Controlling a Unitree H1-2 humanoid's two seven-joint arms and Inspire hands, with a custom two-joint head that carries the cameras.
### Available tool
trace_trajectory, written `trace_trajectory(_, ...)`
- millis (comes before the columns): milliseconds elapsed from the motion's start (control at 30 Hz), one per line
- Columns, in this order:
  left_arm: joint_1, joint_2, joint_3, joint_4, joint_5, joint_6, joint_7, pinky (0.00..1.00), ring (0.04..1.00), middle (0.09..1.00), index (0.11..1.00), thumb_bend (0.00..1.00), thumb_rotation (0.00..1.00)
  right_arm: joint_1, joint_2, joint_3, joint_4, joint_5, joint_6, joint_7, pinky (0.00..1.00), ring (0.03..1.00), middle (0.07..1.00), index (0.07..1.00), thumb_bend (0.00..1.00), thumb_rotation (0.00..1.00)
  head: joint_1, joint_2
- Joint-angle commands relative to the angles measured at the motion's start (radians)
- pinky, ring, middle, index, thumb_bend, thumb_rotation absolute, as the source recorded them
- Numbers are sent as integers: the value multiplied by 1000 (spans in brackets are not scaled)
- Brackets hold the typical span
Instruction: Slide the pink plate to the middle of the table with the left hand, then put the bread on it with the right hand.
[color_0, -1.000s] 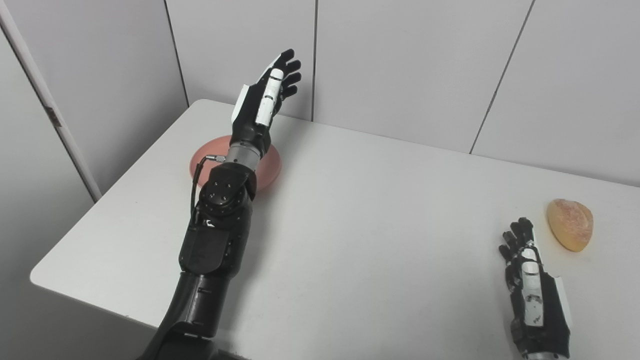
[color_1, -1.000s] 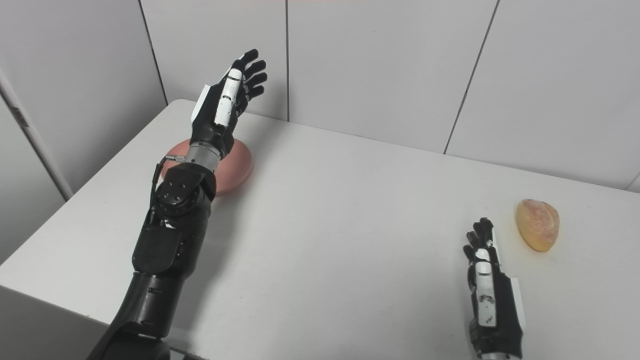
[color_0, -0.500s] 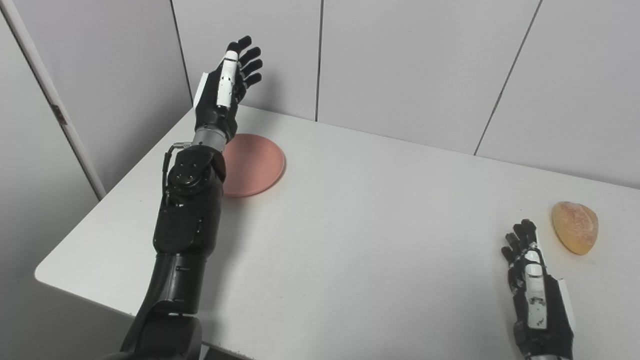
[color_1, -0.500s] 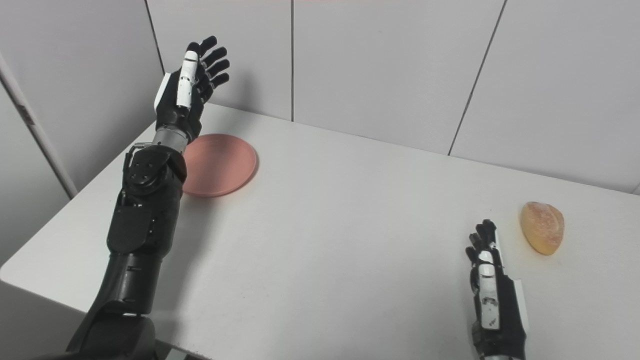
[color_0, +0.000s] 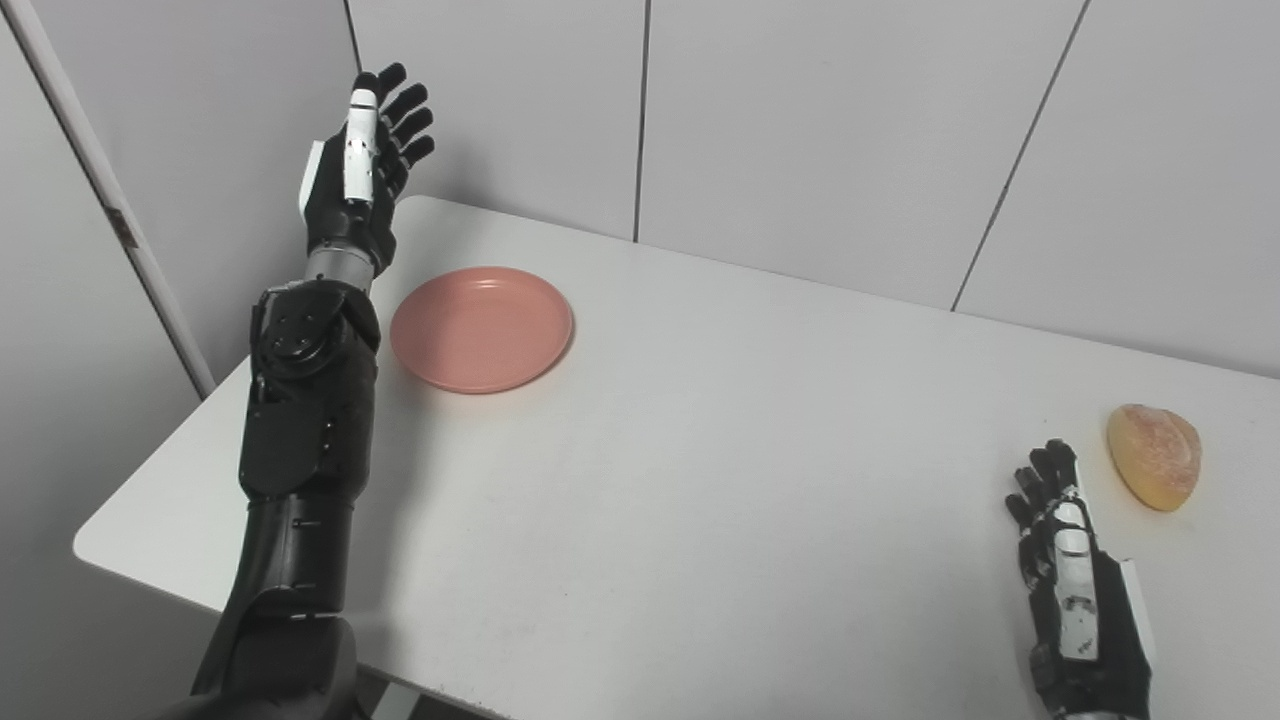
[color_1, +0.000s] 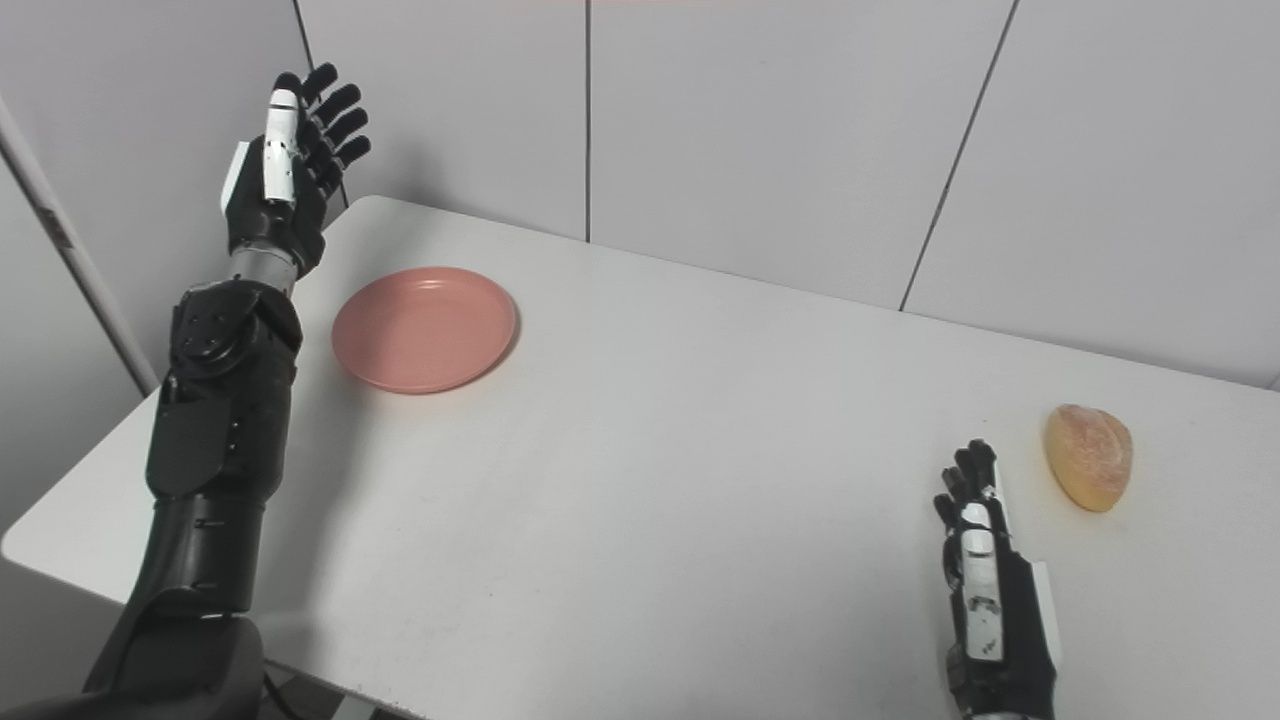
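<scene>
The pink plate (color_0: 481, 328) lies flat on the white table (color_0: 700, 480), near its far left corner and well away from the middle. The left hand (color_0: 352, 190) is raised above the table's left edge, just to the left of the plate and not touching it, with its fingers (color_0: 405, 105) spread apart and pointing upward, holding nothing. The bread (color_0: 1154, 455), a rounded golden roll, sits on the table near the right edge. The right hand (color_0: 1070, 590) rests low by the table's near right side, close to the bread but apart from it, its fingers extended toward the table's far side and loosely together, holding nothing.
</scene>
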Motion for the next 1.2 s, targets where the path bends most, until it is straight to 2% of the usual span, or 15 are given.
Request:
trace_trajectory(0, -30, 31, 11, -15, -13, -44, -9, 860, 885, 876, 863, 372, 1000, 24, -10, -8, 51, 11, -3, 11, 1000, 1000, 1000, 1000, 187, 1000, 0, 1)
trace_trajectory(133, -25, 34, 39, 1, -41, -38, 0, 827, 864, 863, 853, 385, 1000, 25, -9, -10, 54, 7, -15, 5, 1000, 1000, 1000, 1000, 169, 1000, -3, 2)
trace_trajectory(700, 4, 54, 99, 103, -79, -65, 1, 871, 869, 860, 853, 358, 1000, 26, -13, -11, 48, 19, -5, 12, 1000, 1000, 1000, 1000, 185, 1000, 1, 6)
trace_trajectory(900, 22, 53, 101, 135, -78, -99, 4, 837, 853, 843, 817, 361, 1000, 28, -14, -11, 45, 20, -4, 8, 1000, 1000, 1000, 1000, 183, 1000, 2, 7)
trace_trajectory(1167, 41, 57, 97, 189, -77, -124, 2, 872, 873, 865, 852, 330, 977, 28, -17, -12, 42, 24, 3, 10, 1000, 1000, 1000, 1000, 186, 1000, 3, 10)
